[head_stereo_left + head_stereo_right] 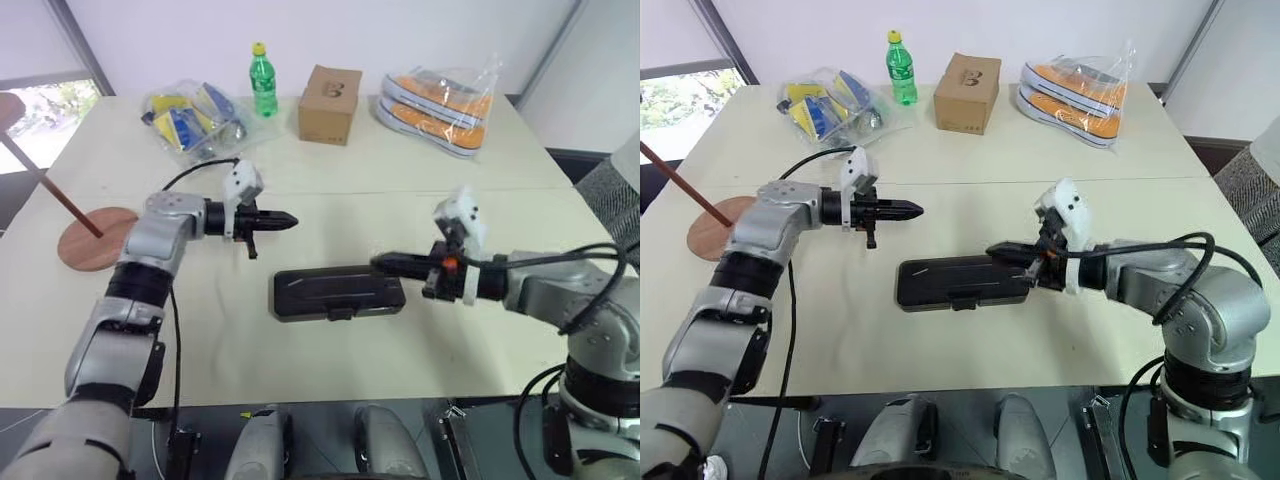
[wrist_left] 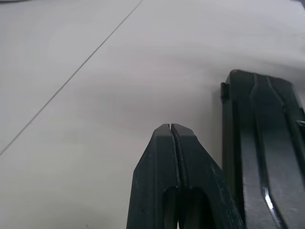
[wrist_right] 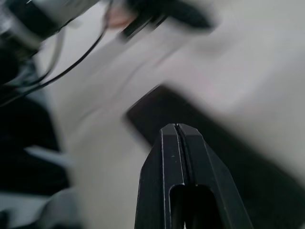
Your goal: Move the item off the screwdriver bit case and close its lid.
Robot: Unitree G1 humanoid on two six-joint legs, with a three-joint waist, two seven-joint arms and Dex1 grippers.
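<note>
Two closed jaws over shut case (image 1: 338,295)

Standing in the middle of the room: pale cream table (image 1: 420,160) with a thin seam running across its top. Rising behind it: plain white wall (image 1: 400,30), crossed by grey slanting frame bars (image 1: 80,45) at both far corners. Letting in bright daylight at far left: window (image 1: 45,115). Showing beyond the table's far right corner: dark floor (image 1: 575,160).
</note>
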